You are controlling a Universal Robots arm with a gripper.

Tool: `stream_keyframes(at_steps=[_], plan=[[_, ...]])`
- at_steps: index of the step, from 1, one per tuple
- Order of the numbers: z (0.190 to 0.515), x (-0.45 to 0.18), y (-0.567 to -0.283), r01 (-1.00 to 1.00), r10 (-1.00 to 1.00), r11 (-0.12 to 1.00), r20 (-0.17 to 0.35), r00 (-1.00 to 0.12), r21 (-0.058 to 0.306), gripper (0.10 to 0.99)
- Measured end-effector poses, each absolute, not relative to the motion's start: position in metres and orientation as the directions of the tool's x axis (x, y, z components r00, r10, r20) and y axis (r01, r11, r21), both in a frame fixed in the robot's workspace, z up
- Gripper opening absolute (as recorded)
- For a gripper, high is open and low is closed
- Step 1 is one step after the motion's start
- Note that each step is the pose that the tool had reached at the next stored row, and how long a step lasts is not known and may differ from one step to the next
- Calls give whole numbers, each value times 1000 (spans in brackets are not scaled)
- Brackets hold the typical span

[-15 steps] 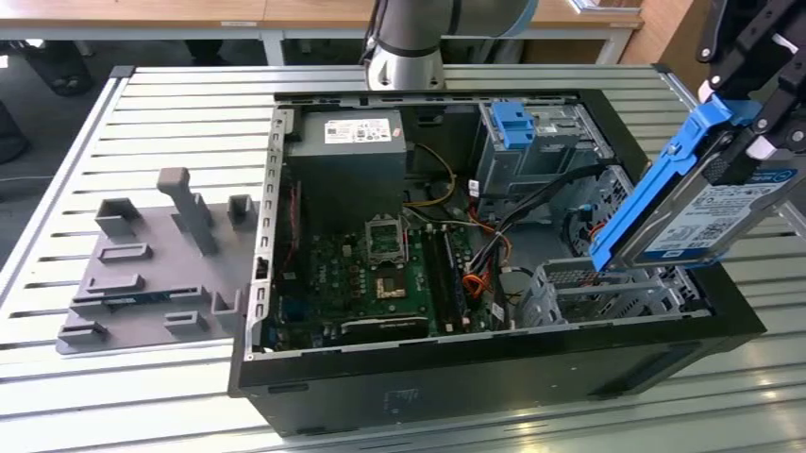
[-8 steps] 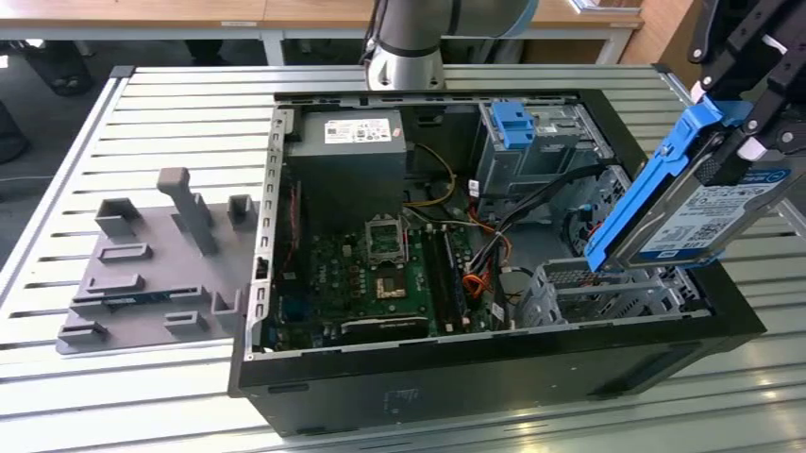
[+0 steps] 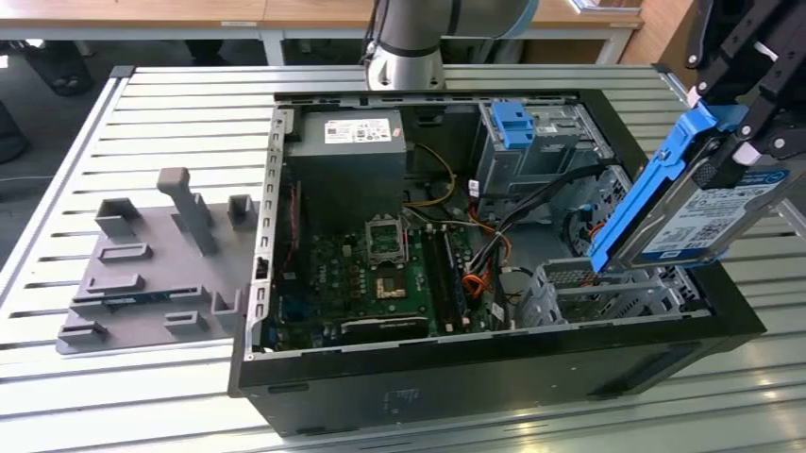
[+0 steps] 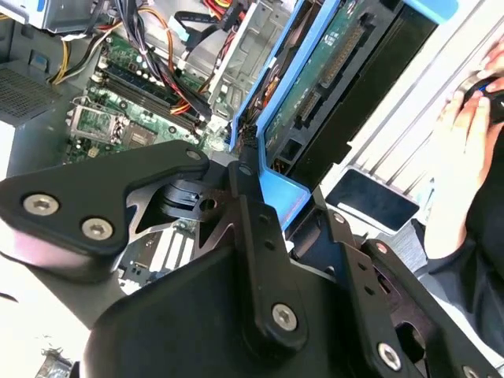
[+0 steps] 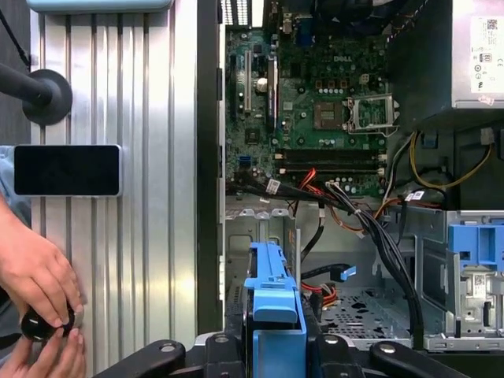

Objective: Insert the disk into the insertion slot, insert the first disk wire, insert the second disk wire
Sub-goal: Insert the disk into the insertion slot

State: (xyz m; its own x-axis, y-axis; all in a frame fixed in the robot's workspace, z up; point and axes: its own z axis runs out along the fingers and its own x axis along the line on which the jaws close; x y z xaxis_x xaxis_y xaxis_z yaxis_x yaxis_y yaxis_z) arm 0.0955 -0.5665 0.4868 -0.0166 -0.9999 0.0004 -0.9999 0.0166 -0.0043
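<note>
A slatted metal table [image 3: 151,104] bears the open case [image 3: 504,377]. My gripper [image 3: 743,127] is clenched on the disk [image 3: 699,217], held tilted, its lower corner just above the slot [image 3: 605,288]. I judge that tilt could jam a corner on the slot's rim, or snag the cables [image 5: 378,236] beside it. I count one disk, one slot, one tall cage [image 3: 542,142], one phone [image 5: 67,169], two hands [image 5: 35,276] at the table's edge.

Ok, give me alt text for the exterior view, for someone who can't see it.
The gripper holds the disk tilted in the air, its lower end near the insertion slot at the exterior view's right of an open computer case. A motherboard lies inside the case, and a grey fixture sits on the slatted table at the exterior view's left.
</note>
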Motion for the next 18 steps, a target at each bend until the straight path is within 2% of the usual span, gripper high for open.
stream_keyframes(at_steps=[18], plan=[[469, 82, -564, -1000, -1000, 17, -1, -17, -4, 365]])
